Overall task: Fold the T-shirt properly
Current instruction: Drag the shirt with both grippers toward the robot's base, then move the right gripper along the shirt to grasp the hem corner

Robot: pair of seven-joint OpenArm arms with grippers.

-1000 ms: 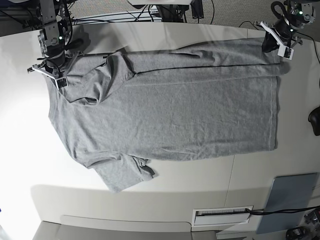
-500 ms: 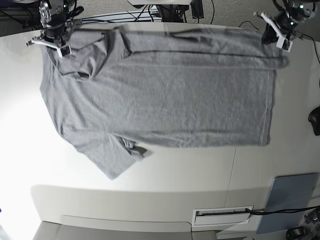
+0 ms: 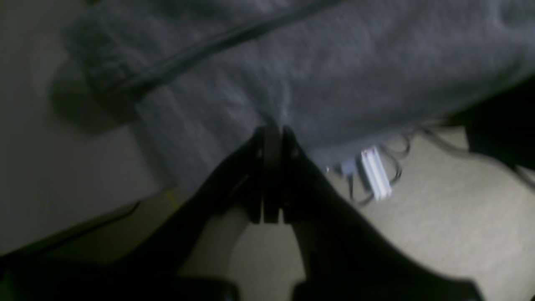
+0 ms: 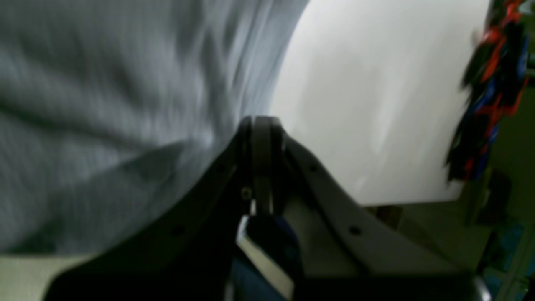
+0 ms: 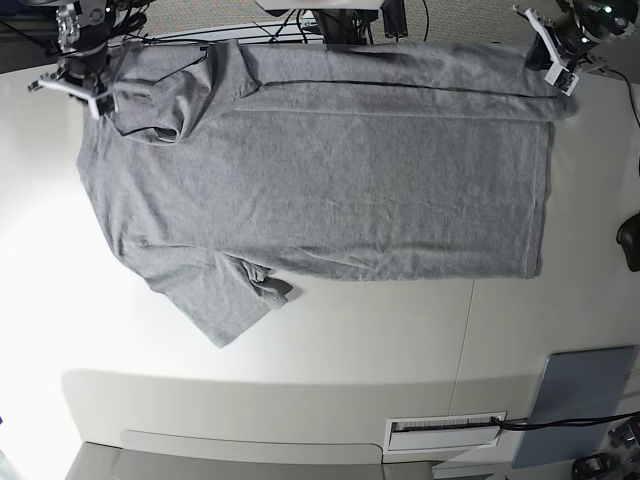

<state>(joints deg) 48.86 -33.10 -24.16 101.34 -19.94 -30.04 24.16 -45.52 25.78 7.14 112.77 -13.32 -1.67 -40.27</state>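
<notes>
The heather-grey T-shirt point(image 5: 330, 180) lies spread across the white table, plain side up, neck end to the left and hem to the right. Its far long edge is lifted off the table and stretched between both grippers. My left gripper point(image 5: 552, 58) is shut on the hem corner at the top right; in the left wrist view the left gripper point(image 3: 271, 133) pinches grey T-shirt point(image 3: 317, 71) cloth. My right gripper point(image 5: 82, 90) is shut on the shoulder at the top left; the right wrist view shows the right gripper point(image 4: 260, 125) clamped on the T-shirt point(image 4: 104, 104) edge. One sleeve point(image 5: 225, 305) lies loose at lower left.
A grey-blue flat pad point(image 5: 580, 400) rests at the table's lower right, with a white slotted plate point(image 5: 445, 432) beside it. Cables point(image 5: 330, 25) and equipment crowd the area behind the table's far edge. A dark object point(image 5: 630, 240) sits at the right edge.
Both grippers have pulled the shirt's far edge toward the back of the table and lifted it. The whole shirt slid that way and stretched flatter, and the near sleeve dragged along.
</notes>
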